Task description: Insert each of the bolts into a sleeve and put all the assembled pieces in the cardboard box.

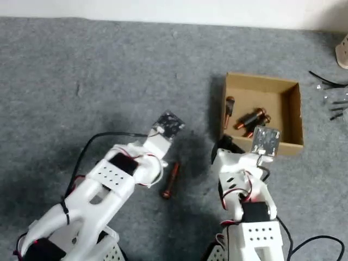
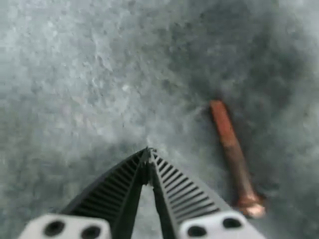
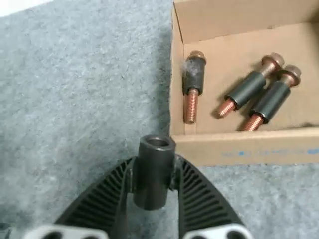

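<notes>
A loose copper bolt (image 1: 170, 180) lies on the grey carpet, also in the left wrist view (image 2: 232, 149), its head toward the arm bases. My left gripper (image 2: 148, 153) is shut and empty, hovering beside the bolt and apart from it. My right gripper (image 3: 153, 164) is shut on a dark sleeve (image 3: 152, 174), held upright just outside the front wall of the cardboard box (image 3: 239, 149). Inside the box (image 1: 288, 103) lie three bolts with sleeves on them (image 3: 192, 74) (image 3: 246, 89) (image 3: 271, 99).
Black cables and small parts (image 1: 331, 98) lie on the carpet right of the box. A pale object (image 1: 342, 51) sits at the far right edge. Open carpet stretches to the left and behind the arms.
</notes>
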{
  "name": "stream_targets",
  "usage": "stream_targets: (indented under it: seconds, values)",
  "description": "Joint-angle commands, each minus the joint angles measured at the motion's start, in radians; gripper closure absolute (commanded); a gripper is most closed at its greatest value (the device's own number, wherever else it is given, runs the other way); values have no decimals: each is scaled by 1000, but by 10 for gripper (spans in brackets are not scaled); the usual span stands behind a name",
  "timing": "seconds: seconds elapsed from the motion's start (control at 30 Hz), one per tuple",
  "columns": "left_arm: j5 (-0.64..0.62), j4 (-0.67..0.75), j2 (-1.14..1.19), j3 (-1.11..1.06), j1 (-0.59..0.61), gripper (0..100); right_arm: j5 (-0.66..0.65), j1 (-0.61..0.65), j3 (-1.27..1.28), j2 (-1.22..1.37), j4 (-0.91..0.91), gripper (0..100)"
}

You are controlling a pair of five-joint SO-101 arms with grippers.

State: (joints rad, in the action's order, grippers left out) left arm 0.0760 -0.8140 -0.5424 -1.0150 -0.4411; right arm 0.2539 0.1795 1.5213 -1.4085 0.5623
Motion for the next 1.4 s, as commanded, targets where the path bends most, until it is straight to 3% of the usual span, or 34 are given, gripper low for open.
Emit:
stream_targets:
  seconds: [0.0, 0.17, 0.27, 0.43, 0.57, 0.73, 0.93, 1.13, 1.37]
  values:
    - [-54, -121, -45, 102, -30, 982, -14, -13, -5, -31, -22, 995]
    - [-58, -133, -108, 102, -50, 822, -14, -13, -4, -30, -24, 995]
    - [-133, -133, -107, 99, -91, 756, -14, -13, -4, -30, -24, 995]
    - [-161, -129, -107, 82, -186, 755, -14, -13, -4, -30, -24, 995]
    - [-161, -132, -107, 81, -193, 752, -14, -13, -4, -30, -24, 995]
    - [-160, -123, -107, 38, -153, 751, -14, -13, -4, -30, -24, 995]
    - [-158, 29, -107, -70, -148, 751, -14, -13, -4, -30, -24, 995]
    - [-157, 44, -104, -88, -124, 750, -14, -13, -2, -30, -24, 995]
    - [-157, 129, 156, -1, -38, 750, -14, -15, 1, -30, -22, 995]
